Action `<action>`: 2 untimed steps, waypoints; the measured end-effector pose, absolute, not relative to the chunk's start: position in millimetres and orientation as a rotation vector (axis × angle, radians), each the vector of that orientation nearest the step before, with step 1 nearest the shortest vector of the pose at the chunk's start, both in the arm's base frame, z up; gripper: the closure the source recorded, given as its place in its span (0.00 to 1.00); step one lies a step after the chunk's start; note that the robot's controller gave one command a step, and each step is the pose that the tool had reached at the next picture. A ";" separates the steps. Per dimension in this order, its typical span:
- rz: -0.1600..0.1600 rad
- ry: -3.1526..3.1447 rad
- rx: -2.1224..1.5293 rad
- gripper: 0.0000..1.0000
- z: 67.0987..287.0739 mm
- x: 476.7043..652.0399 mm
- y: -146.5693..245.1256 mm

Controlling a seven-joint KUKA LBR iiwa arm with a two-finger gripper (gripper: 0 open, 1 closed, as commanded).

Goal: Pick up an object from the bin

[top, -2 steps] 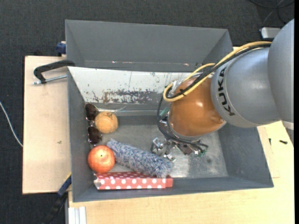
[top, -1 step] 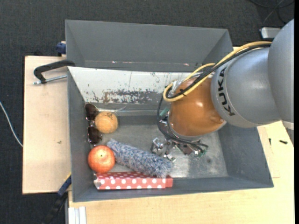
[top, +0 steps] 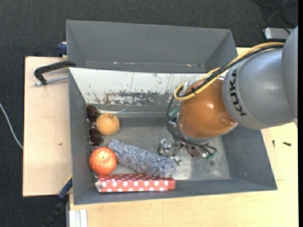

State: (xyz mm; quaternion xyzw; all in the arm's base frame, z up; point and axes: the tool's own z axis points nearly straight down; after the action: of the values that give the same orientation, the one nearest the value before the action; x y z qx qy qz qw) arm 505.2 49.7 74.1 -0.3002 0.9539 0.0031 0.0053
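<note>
A: What colour was the bin [top: 78, 141]?
B: Grey, with brown flecks on its back wall. The apple [top: 102, 161] was red with yellow patches, the round fruit [top: 108, 124] tan, and the sunglasses [top: 95, 136] dark.
A: Anything patterned?
B: The box [top: 135, 183] was red with white dots. The fuzzy cloth [top: 139, 158] was blue-grey. The arm [top: 265, 89] was grey with black letters, an orange cover [top: 203, 115] and a yellow cable [top: 258, 48].

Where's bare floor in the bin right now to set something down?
The bin floor is bare mid-bin, between the tan round fruit, the fuzzy blue-grey cloth and the gripper, and again toward the view's lower right, beyond the gripper. The left side is crowded: sunglasses, red apple, red dotted box.
</note>
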 end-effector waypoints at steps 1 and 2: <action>0.002 2.995 -0.937 1.00 270.6 497.7 73.3; 0.000 2.990 -0.943 1.00 279.6 497.7 76.9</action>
State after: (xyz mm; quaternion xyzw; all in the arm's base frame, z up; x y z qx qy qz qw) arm 497.7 76.9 279.6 -0.3008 0.9537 0.0001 0.0034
